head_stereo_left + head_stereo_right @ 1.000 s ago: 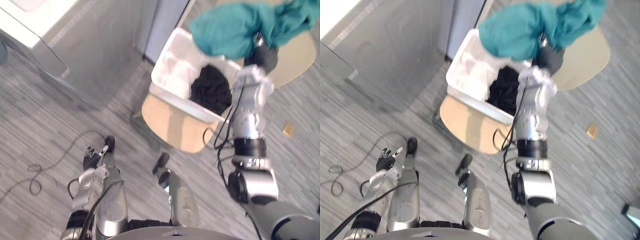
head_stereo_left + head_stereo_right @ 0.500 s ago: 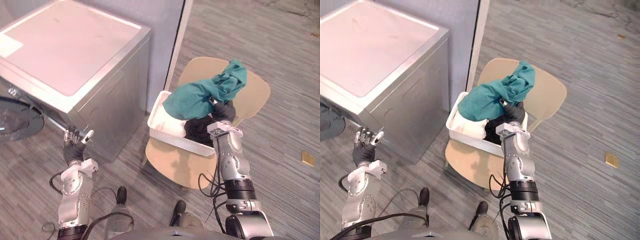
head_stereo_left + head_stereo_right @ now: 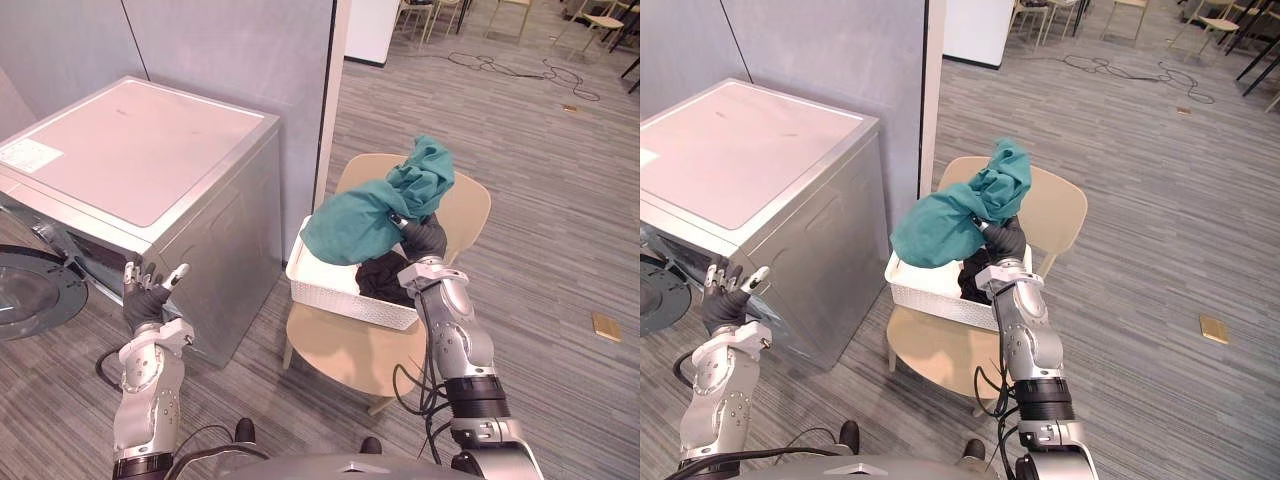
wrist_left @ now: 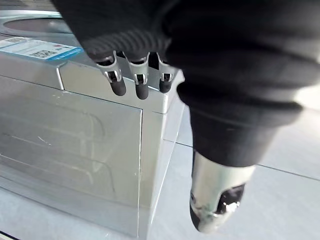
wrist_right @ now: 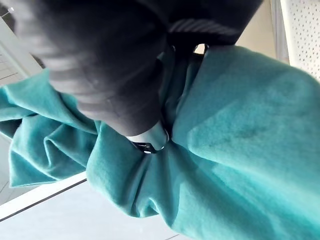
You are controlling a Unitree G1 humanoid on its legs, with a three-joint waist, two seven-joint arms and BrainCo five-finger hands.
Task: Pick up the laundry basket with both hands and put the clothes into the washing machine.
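Observation:
A white laundry basket [image 3: 330, 295] sits on a tan chair [image 3: 340, 350], with a black garment [image 3: 382, 282] inside it. My right hand [image 3: 425, 238] is shut on a teal garment [image 3: 375, 205] and holds it bunched above the basket; in the right wrist view the teal cloth [image 5: 235, 150] wraps round the fingers. The silver washing machine [image 3: 140, 170] stands to the left, its round door [image 3: 30, 290] swung open at the far left. My left hand [image 3: 148, 300] is raised beside the machine's front corner, fingers straight, holding nothing; its fingertips [image 4: 137, 90] point at the machine's side panel [image 4: 65, 140].
A grey partition wall [image 3: 230, 50] rises behind the machine and basket. The chair's backrest [image 3: 465, 215] stands behind the basket. A small tan object [image 3: 606, 326] lies on the floor at right. More chairs [image 3: 610, 20] and a cable [image 3: 500, 65] are far back.
The camera has tilted up, showing more of the room. My right hand still holds the teal garment over the basket. The left hand has risen beside the machine, fingers spread.

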